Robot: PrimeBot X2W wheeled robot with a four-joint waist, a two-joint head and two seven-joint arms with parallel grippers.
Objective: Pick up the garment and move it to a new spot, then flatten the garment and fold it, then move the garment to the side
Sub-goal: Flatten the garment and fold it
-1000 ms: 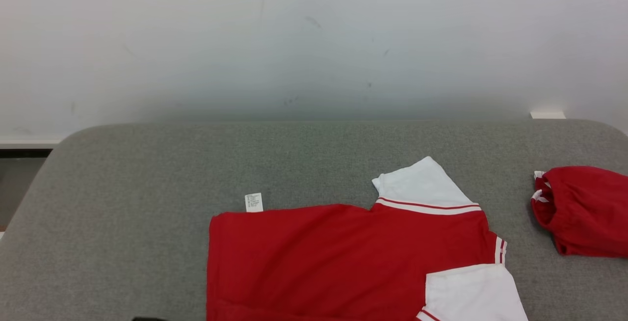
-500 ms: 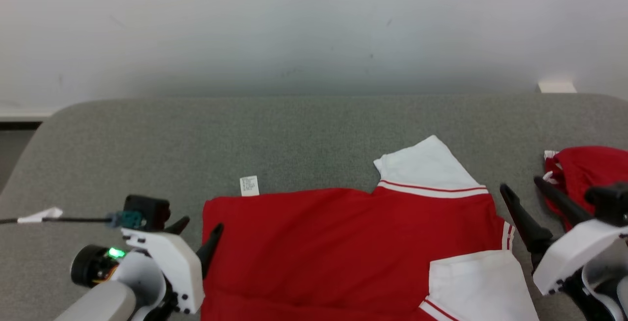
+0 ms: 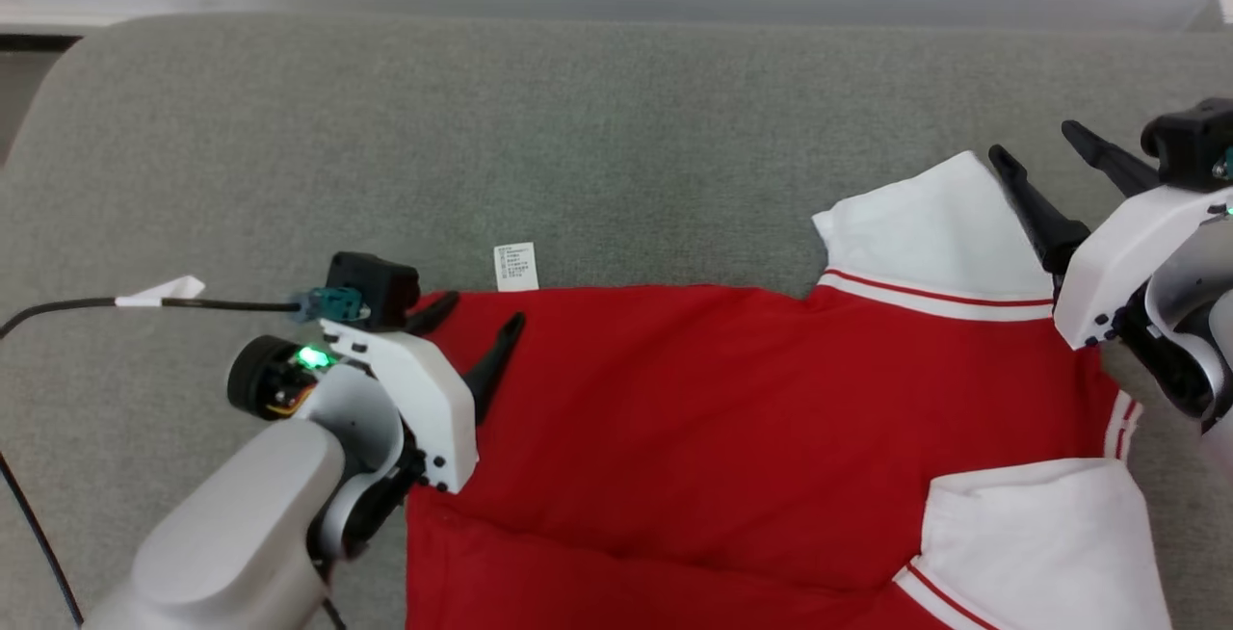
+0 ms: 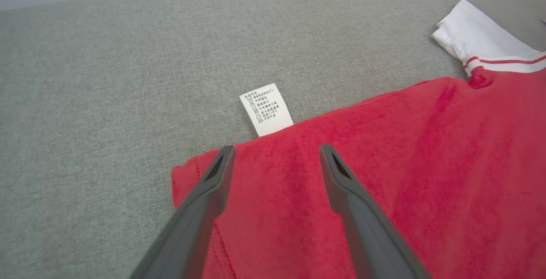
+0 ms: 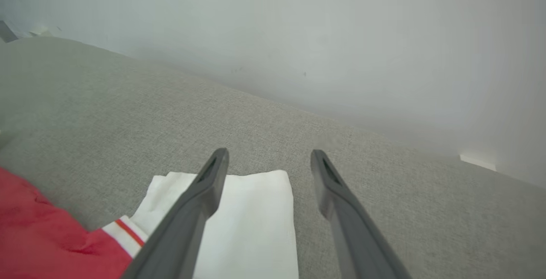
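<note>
The head camera is tilting down while the left hand (image 3: pixel 485 309) and right hand (image 3: pixel 1033 141) are reaching over the garment (image 3: pixel 722 418).

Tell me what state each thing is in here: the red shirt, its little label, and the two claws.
Red cloth shirt with white sleeves: spread out on the grey fabric surface, not gripped.
White printed label: poking out from the shirt's far edge, lying flat.
Left gripper: open, over the shirt's corner.
Right gripper: open, at the far white sleeve.

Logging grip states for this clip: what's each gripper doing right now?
Left gripper: open, holding nothing, at a corner of the shirt.
Right gripper: open, holding nothing, by the white sleeve.
</note>
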